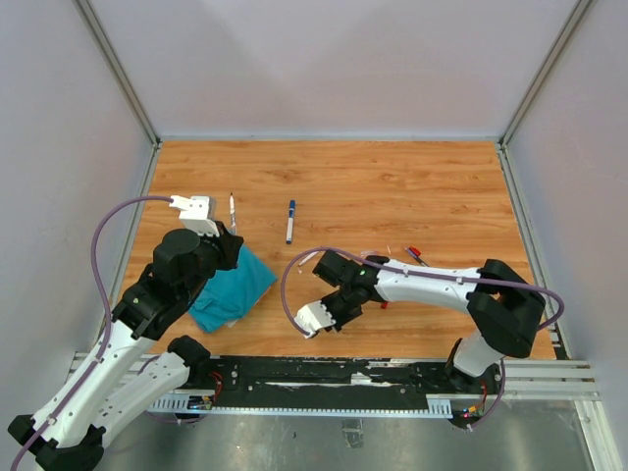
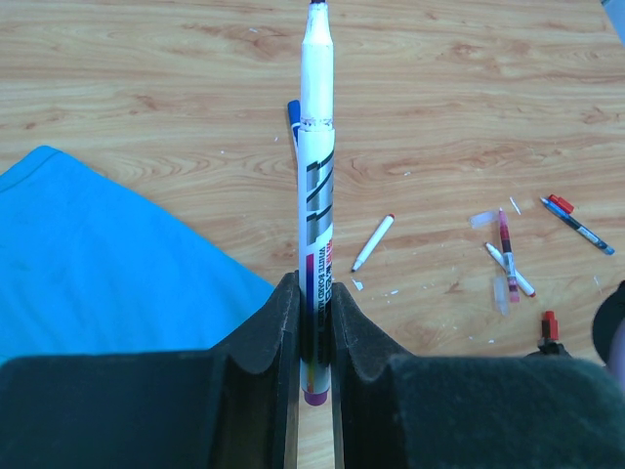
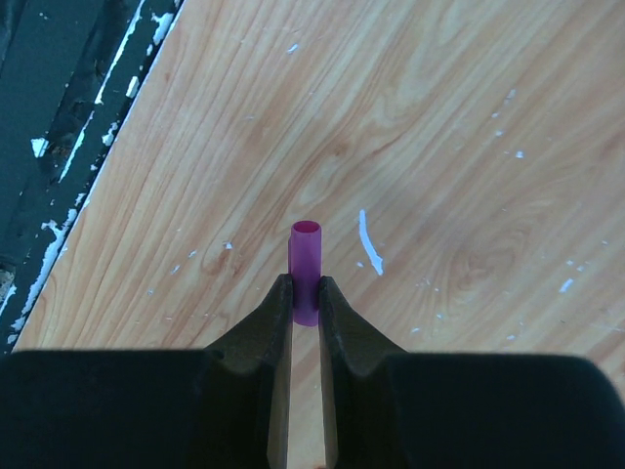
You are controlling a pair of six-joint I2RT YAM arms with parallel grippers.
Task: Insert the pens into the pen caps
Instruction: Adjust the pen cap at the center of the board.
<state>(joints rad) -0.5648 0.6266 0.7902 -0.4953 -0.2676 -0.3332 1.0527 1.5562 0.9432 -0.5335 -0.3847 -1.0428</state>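
Observation:
My left gripper (image 2: 314,293) is shut on a white pen (image 2: 314,186) with a purple end, which points away over the table. That held pen (image 1: 233,211) stands beside the teal cloth in the top view. My right gripper (image 3: 306,293) is shut on a purple pen cap (image 3: 305,262), open end forward, just above the wood near the table's front edge. Loose on the table lie a blue-capped pen (image 1: 290,222), a white pen (image 2: 373,242) with a red tip, two crossed pens (image 2: 508,262), a red-capped pen (image 2: 578,221) and a red cap (image 2: 549,327).
A teal cloth (image 1: 234,285) lies at the front left, under the left arm. The black rail (image 3: 59,147) runs along the table's near edge beside the right gripper. White flecks dot the wooden tabletop (image 1: 392,186). Grey walls enclose the table.

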